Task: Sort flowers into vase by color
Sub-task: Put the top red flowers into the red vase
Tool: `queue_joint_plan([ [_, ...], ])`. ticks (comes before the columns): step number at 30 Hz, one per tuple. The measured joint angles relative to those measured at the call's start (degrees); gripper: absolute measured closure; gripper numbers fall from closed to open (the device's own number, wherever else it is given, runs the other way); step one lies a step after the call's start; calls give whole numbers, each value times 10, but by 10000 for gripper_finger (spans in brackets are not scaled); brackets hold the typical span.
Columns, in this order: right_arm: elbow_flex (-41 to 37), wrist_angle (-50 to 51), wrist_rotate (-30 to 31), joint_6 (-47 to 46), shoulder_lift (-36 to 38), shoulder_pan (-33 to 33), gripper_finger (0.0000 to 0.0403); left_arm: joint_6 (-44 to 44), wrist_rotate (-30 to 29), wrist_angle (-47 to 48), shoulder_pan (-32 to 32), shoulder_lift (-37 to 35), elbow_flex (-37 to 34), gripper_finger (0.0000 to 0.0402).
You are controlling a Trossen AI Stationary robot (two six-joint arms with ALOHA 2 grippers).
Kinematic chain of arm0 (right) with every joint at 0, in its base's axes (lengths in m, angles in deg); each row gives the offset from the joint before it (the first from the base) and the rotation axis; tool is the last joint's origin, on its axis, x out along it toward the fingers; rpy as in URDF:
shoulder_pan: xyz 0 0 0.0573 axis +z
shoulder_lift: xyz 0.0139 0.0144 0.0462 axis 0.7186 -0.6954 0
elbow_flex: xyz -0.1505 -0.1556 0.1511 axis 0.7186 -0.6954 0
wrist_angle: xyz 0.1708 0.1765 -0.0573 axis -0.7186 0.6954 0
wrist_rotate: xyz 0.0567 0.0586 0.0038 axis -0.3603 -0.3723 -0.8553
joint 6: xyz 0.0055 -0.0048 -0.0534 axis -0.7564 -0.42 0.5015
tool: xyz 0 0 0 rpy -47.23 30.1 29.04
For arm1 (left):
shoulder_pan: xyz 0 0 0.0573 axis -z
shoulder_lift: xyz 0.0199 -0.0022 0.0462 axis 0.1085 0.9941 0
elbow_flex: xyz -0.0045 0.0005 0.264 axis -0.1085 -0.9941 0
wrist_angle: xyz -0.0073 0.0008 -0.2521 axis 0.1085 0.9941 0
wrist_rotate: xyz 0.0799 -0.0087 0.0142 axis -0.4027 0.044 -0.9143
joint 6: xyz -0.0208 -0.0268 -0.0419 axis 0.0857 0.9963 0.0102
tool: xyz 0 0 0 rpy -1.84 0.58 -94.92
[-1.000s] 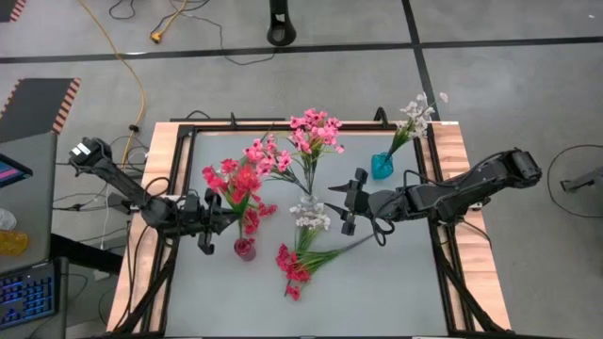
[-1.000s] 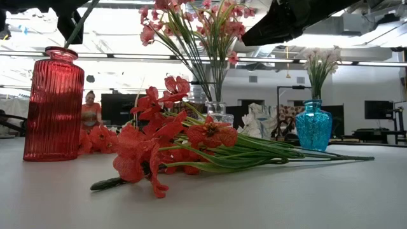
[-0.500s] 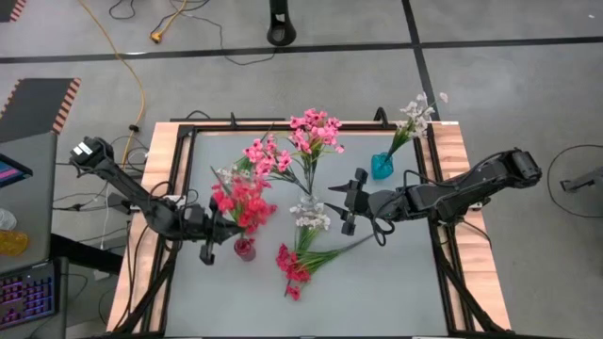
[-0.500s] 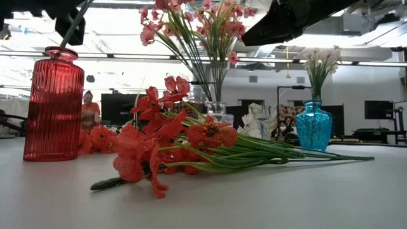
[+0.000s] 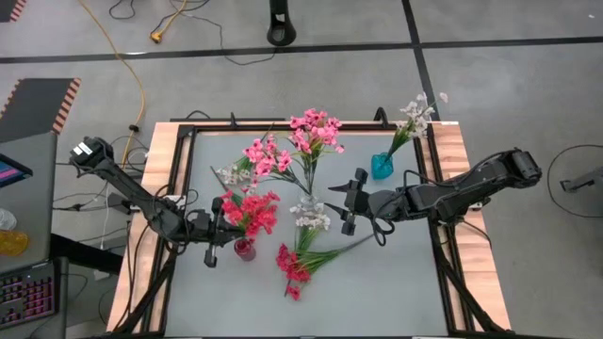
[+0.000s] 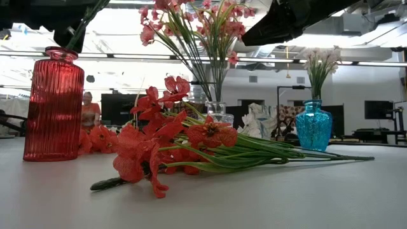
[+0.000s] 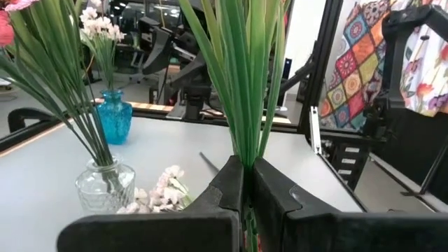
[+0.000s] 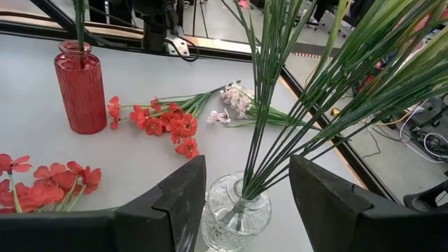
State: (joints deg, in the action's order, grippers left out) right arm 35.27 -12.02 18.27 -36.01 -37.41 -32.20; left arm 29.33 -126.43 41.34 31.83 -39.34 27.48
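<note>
Nearest the table's front edge, a loose bundle of red flowers [image 5: 294,263] lies flat on the grey table [image 5: 396,282], its green stems running toward the middle, where a small white sprig [image 5: 309,216] lies touching them. To the left of the bundle stands the red ribbed vase [image 5: 244,248]; the left gripper [image 5: 215,239], fingers clenched on a bunch of green stems [image 7: 245,77], holds a red bouquet [image 5: 250,211] directly above the vase mouth, with the stem ends at or just inside the neck. At mid-table the right gripper [image 5: 349,201] hovers with fingers spread and nothing between them, just beside the clear glass vase [image 8: 236,210], which holds pink flowers [image 5: 292,146] on long stems. A further white sprig [image 5: 233,173] lies near the left side of the table. In the far right corner stands the blue vase [image 5: 382,166], holding white flowers [image 5: 413,117]. In the low view, a person [image 6: 89,112] shows in the room beyond the table.
</note>
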Motion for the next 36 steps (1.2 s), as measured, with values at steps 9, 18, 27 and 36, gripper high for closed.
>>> queue_joint_plan([
  [9,0,0,0,0,0,0,170,-10,0,0,0,-2,0,360],
  [18,0,0,0,0,0,0,170,-40,5,2,0,-5,0,243],
  [27,0,0,-15,-1,0,0,170,-51,16,97,11,-71,0,222],
  [36,0,0,-105,-1,0,1,170,10,16,234,23,-186,0,221],
])
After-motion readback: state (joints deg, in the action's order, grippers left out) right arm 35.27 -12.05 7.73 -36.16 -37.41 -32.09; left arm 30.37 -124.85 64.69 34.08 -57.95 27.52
